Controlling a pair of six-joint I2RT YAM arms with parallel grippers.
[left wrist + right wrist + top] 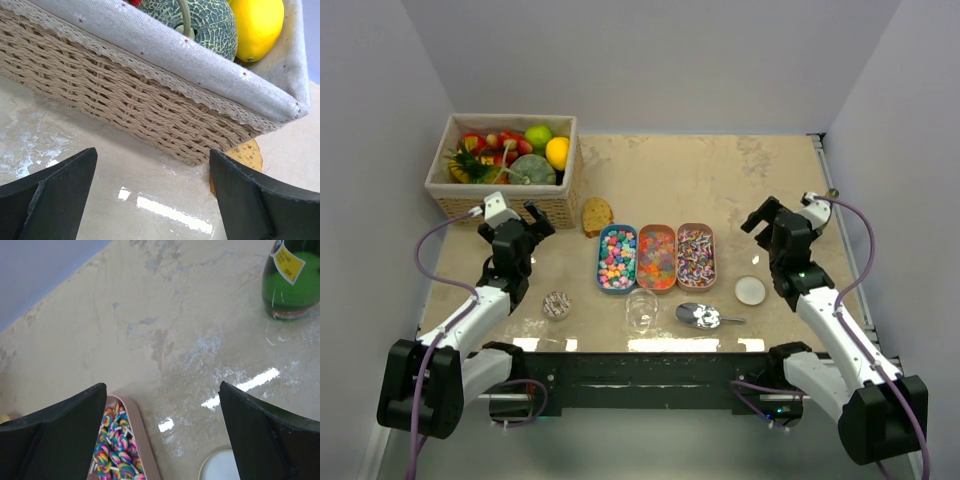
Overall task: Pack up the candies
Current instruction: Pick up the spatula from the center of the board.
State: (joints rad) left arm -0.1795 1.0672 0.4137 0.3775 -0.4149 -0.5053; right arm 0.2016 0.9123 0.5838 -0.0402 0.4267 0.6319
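My left gripper point(515, 217) and right gripper point(766, 214) hang wide open, empty; I'd grasp the scoop point(703, 316) squarely by its handle before dipping into the candies point(657, 257).

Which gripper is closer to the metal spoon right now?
Right. The right gripper hovers behind the spoon, slightly to its right; the left gripper is far left, by the wicker basket.

No writing is legible; the yellow label point(286, 261) on the green bottle point(296, 292) bears print too small to read.
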